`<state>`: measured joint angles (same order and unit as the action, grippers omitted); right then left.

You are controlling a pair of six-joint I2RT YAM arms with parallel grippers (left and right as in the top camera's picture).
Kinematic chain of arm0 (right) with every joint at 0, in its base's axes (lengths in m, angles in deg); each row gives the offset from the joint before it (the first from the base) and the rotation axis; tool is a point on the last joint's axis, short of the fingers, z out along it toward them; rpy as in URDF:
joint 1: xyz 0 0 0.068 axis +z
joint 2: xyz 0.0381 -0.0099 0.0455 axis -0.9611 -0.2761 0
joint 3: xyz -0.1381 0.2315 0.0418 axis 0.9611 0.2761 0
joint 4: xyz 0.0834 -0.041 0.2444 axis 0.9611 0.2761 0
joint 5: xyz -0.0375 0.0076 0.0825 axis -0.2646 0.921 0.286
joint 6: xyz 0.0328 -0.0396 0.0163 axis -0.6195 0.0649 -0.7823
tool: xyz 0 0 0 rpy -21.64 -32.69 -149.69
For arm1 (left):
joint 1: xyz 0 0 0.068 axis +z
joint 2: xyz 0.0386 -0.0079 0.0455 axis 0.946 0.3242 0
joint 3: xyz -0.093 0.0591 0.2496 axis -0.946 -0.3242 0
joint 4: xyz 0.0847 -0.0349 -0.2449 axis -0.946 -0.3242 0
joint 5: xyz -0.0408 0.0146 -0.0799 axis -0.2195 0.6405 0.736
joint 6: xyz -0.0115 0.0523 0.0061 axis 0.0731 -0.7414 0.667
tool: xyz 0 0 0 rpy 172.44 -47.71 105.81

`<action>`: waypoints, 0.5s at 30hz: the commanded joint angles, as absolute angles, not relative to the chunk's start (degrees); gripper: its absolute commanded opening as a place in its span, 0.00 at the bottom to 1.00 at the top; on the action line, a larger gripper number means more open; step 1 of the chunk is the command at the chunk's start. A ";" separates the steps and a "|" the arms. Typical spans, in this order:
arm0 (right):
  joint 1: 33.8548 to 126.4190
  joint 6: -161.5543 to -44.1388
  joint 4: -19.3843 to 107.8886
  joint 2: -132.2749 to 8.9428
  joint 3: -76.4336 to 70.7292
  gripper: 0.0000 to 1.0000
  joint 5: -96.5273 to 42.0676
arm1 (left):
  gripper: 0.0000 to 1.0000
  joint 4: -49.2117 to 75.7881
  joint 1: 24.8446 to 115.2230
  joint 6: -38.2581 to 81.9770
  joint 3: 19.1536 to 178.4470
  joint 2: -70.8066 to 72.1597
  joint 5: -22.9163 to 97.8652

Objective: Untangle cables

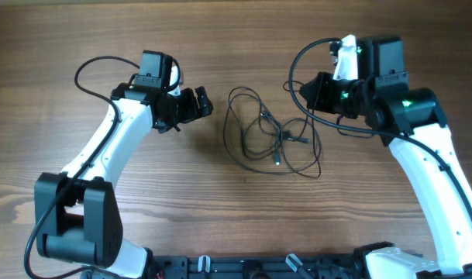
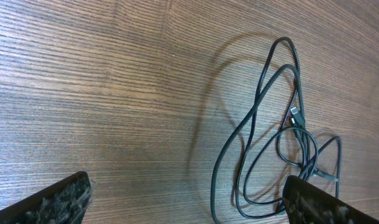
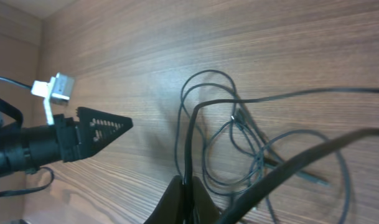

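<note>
Fingers first. The left fingers (image 2: 58,200) are spread wide, with one tip in each lower corner of my left wrist view and bare bench (image 2: 83,74) and some loops of cable between them. The tip in the lower right corner sits at the near edge of the cables (image 2: 301,144); I can't tell if it touches them.

The right fingers (image 3: 184,198) look pressed together into one dark wedge at the bottom of the right wrist view. A dark strand (image 3: 189,143) rises from their tip and then bends away to the side. I can't tell whether it's pinched or just passing in front. A thicker arm cable (image 3: 313,155) crosses close to the lens.

Past both sets of fingers the cables lie flat on the bench. They form loose overlapping loops with a small tangle and a plug tip near the middle.

From overhead I see the bundle (image 1: 270,133) at mid-bench between the two arms. The left fingers are beside its left edge, clearly apart from it. The right fingers are near its upper right side.
</note>
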<state>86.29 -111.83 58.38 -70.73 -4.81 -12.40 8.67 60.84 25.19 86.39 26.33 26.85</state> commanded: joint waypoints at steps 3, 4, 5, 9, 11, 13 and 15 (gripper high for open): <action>81.55 -101.29 59.32 -64.43 -12.31 0.04 -30.13 | 1.00 8.64 60.95 25.52 86.36 26.98 26.28; 80.65 -99.22 59.87 -63.01 -13.90 0.04 -37.49 | 1.00 8.64 60.95 25.50 86.36 26.98 26.28; 80.21 -97.36 60.48 -61.96 -15.04 0.04 -44.05 | 1.00 8.64 60.95 25.50 86.36 26.98 26.28; 79.84 -92.70 62.40 -57.87 -15.98 0.04 -74.89 | 1.00 8.67 60.95 25.52 86.36 26.98 26.28; 79.84 -91.94 64.57 -57.74 -15.98 0.05 -85.38 | 1.00 8.64 60.95 25.52 86.36 26.98 26.28; 79.84 -92.31 66.69 -58.09 -15.91 0.05 -90.23 | 1.00 8.67 60.95 25.52 86.36 26.98 26.28; 79.84 -95.46 67.30 -58.46 -15.91 0.09 -91.24 | 1.00 8.64 60.95 25.52 86.36 26.98 26.28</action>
<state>79.80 -93.99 66.86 -57.39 -15.82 -78.98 8.64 60.84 25.21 86.39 26.33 26.85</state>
